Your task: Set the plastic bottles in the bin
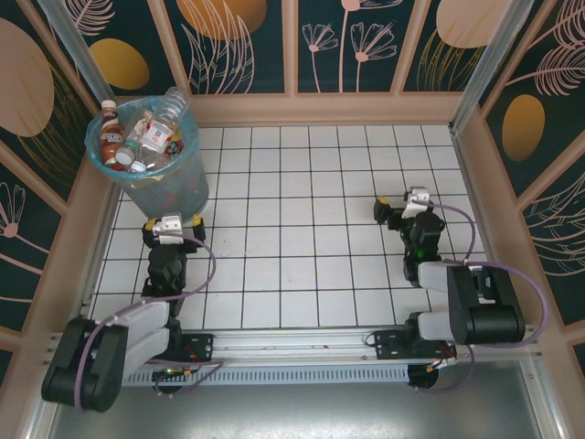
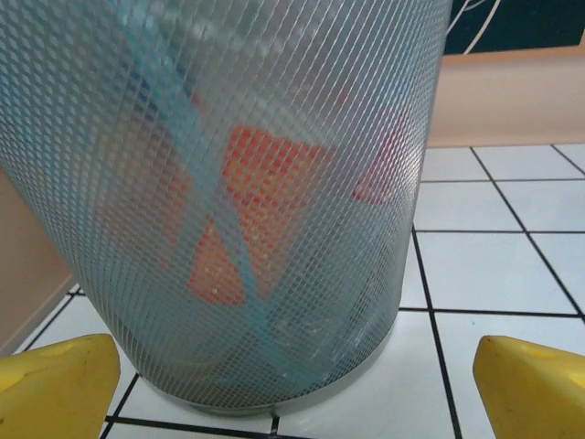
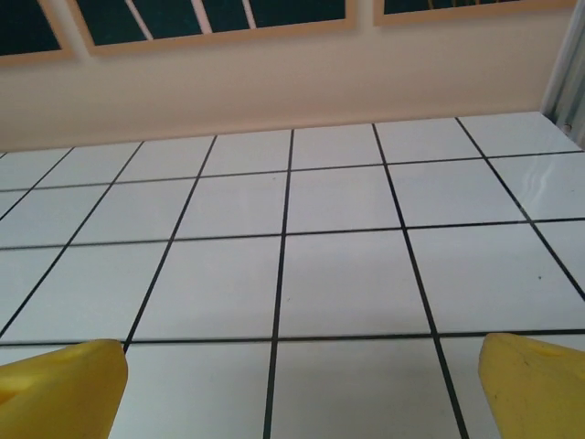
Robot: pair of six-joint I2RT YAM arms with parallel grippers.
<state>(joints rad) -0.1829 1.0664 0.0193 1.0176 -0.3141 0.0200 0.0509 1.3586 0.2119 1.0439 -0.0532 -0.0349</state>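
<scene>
Several plastic bottles (image 1: 146,137) fill the bin (image 1: 178,187) to its rim, at the far left corner of the white tiled table (image 1: 311,265); orange blurs behind its mesh are probably labels. Left gripper (image 1: 174,220), just before the bin, and right gripper (image 1: 399,207), over bare tiles, both gape wide, empty. Dark floral wall panels (image 1: 366,41) surround the table.

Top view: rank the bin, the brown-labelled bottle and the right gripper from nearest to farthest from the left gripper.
1. bin: just ahead of the left gripper, at the table's far-left corner.
2. brown-labelled bottle: standing at the bin's far-left rim.
3. right gripper: across the table, on the right side.
</scene>
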